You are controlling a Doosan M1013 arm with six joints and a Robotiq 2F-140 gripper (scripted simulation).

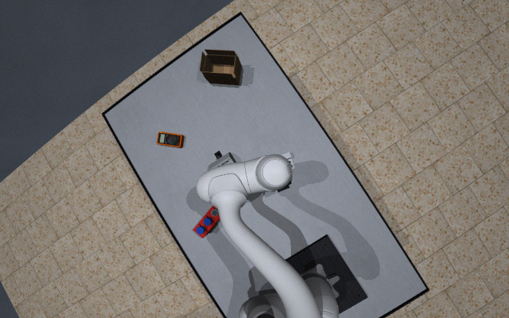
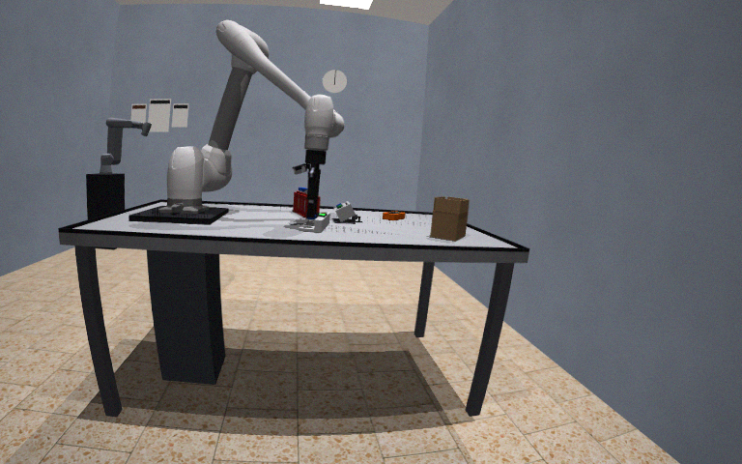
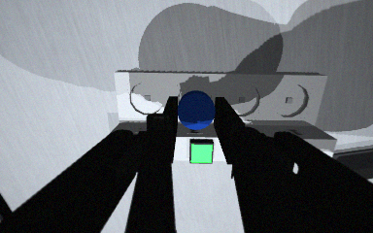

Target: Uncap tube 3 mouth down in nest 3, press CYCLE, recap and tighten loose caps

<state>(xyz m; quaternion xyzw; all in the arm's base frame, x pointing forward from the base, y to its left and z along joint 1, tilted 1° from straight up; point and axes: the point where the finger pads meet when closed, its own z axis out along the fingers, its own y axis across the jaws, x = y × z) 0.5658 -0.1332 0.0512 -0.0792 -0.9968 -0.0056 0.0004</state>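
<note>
My gripper [image 2: 311, 217] [image 3: 195, 111] points down over the cap tray [image 2: 322, 223] [image 3: 317, 84]. Its fingertips touch both sides of a blue cap [image 3: 196, 108], shut on it at the nest marked 3. The other three nests show no cap. The green lamp [image 3: 201, 152] is lit; the amber lamp is hidden by a finger. The red decapping station [image 1: 208, 214] [image 2: 299, 203] shows two blue caps and one open, uncapped tube [image 1: 214, 212]; the arm hides its remaining end. The key housing [image 1: 224, 162] [image 2: 344, 212] is partly under the arm in the top view.
An open cardboard box [image 1: 221, 77] [image 2: 450, 218] stands at the far end of the table. An orange multimeter [image 1: 170, 139] [image 2: 393, 216] lies between the box and the station, near the table's long edge. The key housing and red station stand close to the arm.
</note>
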